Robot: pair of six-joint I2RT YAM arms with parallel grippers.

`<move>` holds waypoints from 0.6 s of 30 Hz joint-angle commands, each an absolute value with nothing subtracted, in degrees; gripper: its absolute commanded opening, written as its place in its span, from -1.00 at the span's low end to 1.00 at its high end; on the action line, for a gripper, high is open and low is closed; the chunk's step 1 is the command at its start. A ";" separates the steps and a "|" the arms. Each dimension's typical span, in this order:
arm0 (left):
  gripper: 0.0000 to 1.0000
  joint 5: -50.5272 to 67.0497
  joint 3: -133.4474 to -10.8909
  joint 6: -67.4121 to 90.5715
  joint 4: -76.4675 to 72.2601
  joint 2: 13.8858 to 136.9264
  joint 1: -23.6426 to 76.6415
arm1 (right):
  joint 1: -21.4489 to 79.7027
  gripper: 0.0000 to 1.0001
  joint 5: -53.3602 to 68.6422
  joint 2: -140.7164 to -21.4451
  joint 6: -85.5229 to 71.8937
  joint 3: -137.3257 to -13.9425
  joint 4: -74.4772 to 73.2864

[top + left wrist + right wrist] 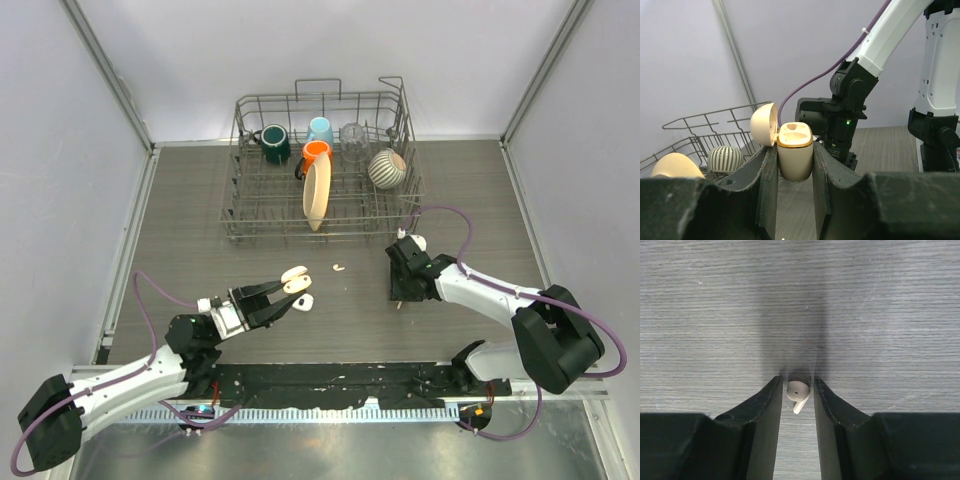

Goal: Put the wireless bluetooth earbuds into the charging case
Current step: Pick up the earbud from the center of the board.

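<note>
My left gripper (289, 291) (795, 156) is lifted off the table and shut on a cream-tinted case (795, 159) with a gold rim. Its lid (764, 124) is swung open to the left and its pale sockets face up. A small white item lies on the table just beside those fingertips. One of the wireless bluetooth earbuds (338, 267) lies loose on the table in front of the rack. My right gripper (399, 297) (798, 384) points down at the table. Its fingers are part open on either side of another small white earbud (798, 391), whose stem points back toward the camera.
A wire dish rack (240, 190) stands at the back with a green mug (275, 143), an orange mug (316, 152), a blue cup (321, 129), a striped cup (387, 168) and a cream plate. The right arm (850, 95) stands close ahead of the left gripper.
</note>
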State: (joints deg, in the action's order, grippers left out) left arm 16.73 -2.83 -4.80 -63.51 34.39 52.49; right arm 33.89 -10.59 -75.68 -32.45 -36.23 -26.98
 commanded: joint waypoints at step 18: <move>-1.00 16.35 0.35 -5.89 -65.57 33.49 52.73 | 34.54 -0.28 -11.51 -75.76 -33.92 -38.14 -28.65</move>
State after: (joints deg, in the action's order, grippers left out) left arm 16.71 -2.83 -4.97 -63.48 34.20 52.49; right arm 34.17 -10.63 -75.68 -33.15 -36.45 -28.05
